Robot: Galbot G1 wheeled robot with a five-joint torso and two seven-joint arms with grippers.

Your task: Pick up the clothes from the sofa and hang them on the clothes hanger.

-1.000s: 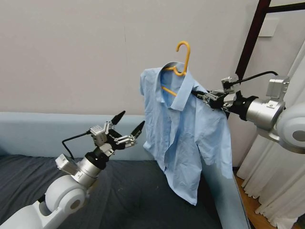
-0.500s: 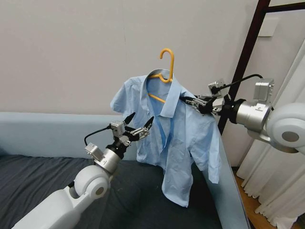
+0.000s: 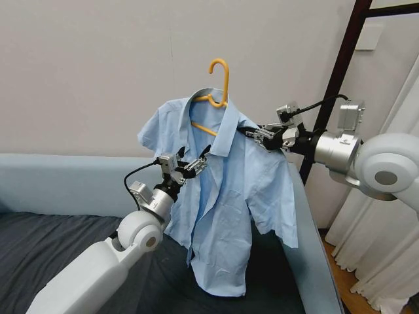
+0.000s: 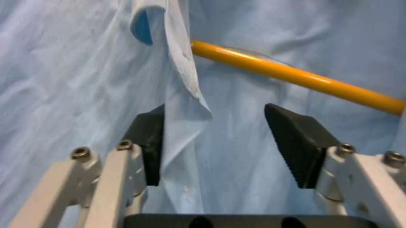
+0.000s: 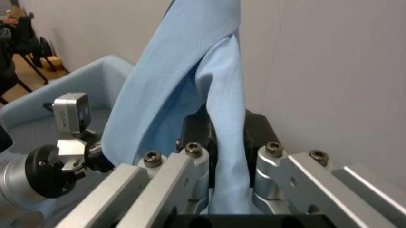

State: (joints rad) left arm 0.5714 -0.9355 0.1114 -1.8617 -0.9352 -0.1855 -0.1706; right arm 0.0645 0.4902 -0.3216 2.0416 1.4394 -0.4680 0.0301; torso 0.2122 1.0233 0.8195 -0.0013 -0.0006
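The sofa [image 3: 59, 180] stands against the wall. The blue shirt [image 3: 229, 209] hangs in the air above it, draped on the orange hanger [image 3: 221, 82]. The right gripper [image 3: 256, 136] holds the shirt at one shoulder, fingers clamped on the fabric. The left gripper [image 3: 190, 163] is at the shirt front, fingers spread apart on either side of a fabric edge.

The shirt [image 3: 229, 203] was a plain light blue all over. The hanger [image 3: 224, 78] was yellow-orange. The left gripper [image 3: 192, 157] and right gripper [image 3: 254, 133] were silver metal with black pads [image 4: 295, 142]. The sofa [image 3: 65, 183] had a pale blue frame and a dark charcoal seat [image 3: 39, 248]. The wall [image 3: 98, 65] was off-white, the post [image 3: 337, 72] dark reddish brown, and the curtain [image 3: 380, 248] white.
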